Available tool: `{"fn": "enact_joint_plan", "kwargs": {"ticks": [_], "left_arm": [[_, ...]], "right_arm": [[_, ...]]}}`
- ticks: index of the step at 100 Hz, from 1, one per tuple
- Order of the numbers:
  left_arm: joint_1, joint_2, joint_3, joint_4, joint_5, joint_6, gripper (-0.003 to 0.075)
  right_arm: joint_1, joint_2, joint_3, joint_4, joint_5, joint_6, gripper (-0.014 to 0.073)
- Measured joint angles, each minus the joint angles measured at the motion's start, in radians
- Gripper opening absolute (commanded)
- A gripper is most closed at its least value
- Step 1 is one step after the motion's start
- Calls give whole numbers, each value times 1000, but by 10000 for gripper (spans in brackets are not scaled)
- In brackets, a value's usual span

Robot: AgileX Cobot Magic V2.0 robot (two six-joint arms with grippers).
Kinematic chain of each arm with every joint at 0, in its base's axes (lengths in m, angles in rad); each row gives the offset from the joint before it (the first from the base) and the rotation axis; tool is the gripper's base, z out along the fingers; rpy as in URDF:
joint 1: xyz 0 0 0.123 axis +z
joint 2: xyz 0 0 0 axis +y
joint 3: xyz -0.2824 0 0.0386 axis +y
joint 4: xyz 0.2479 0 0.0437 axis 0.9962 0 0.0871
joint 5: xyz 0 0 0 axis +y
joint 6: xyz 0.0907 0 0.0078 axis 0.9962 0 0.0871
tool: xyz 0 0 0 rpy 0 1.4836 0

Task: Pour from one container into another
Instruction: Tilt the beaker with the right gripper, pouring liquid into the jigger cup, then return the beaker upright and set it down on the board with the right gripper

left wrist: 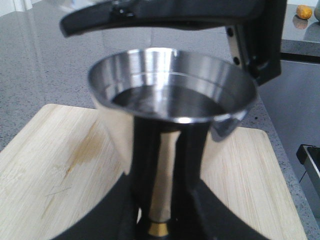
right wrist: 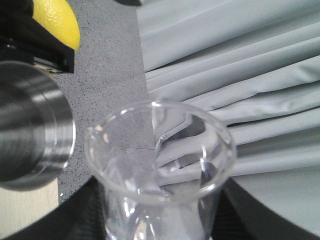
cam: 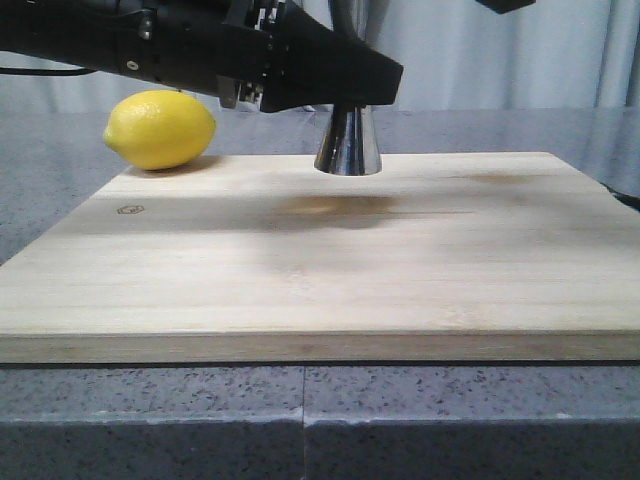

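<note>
The left claw pinches the steel jigger near its gold waist; the jigger is held above the wooden board, liquid inside. The right claw apparently grips the glass beaker, tilted beside the jigger. A lemon rests on the counter.

This looks like a kitchen or bar corner set up as a test stage. A grey speckled stone surface carries a pale wooden cutting board, and a lemon sits at the board's far left. Above the board is held a steel jigger, bartender's gear. Behind it all hangs a plain grey pleated curtain, more studio backdrop than home wall.
</note>
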Motion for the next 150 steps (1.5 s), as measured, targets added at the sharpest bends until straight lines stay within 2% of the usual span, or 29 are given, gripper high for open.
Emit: {"fn": "enact_joint_plan", "kwargs": {"ticks": [13,58,84,134,150], "left_arm": [[0,0,0,0,0,0,59],[0,0,0,0,0,0,59],[0,0,0,0,0,0,59],[0,0,0,0,0,0,59],[0,0,0,0,0,0,59]], "right_arm": [[0,0,0,-3,0,0,311],[0,0,0,-206,-6,0,311],[0,0,0,-226,-14,0,311],[0,0,0,127,17,14,311],[-50,0,2,271,23,56,311]]}}
